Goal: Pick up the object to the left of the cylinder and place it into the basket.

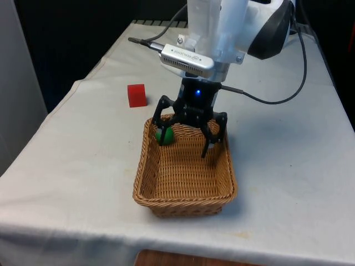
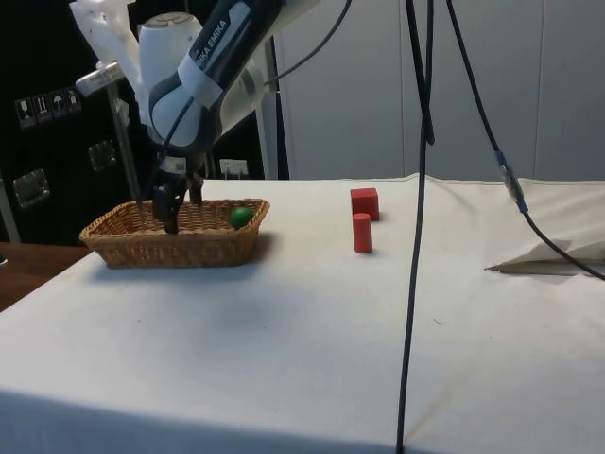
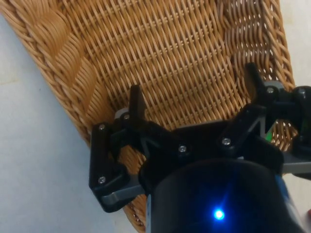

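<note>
Green ball (image 1: 165, 136) already lies inside basket (image 1: 145, 177), far corner; gripper (image 1: 189, 135) hangs over it, jaws wide, empty; best exit is straight up, clear of the rim.

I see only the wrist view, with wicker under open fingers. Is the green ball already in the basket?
Observer: Yes. In the front view the green ball lies inside the basket, at its far end, beside one finger of the gripper.
Operator: Does the gripper hold anything?
Observer: No. Its fingers stand apart with nothing between them, low over the wicker.
Operator: What remains on the cloth?
Observer: In the side view a red cylinder stands upright, with a red cube just behind it, both well away from the basket.
</note>
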Tool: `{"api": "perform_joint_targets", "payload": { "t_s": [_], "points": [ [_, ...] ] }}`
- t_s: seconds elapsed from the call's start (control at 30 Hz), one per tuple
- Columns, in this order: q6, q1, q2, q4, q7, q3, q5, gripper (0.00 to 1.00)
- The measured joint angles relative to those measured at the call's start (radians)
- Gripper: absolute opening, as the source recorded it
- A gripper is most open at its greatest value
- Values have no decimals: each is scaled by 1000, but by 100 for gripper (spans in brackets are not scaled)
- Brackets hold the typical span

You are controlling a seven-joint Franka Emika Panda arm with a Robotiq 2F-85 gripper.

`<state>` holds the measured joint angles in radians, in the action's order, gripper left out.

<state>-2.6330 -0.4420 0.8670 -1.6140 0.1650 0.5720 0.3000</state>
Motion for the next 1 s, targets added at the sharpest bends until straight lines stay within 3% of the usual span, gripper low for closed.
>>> {"api": "perform_joint_targets", "payload": {
  "t_s": [0.23, 1.0],
  "points": [
    [8, -9, -12, -1, 0, 16, 0, 100],
    [42, -13, -63, -2, 3, 55, 0, 100]
  ]
}}
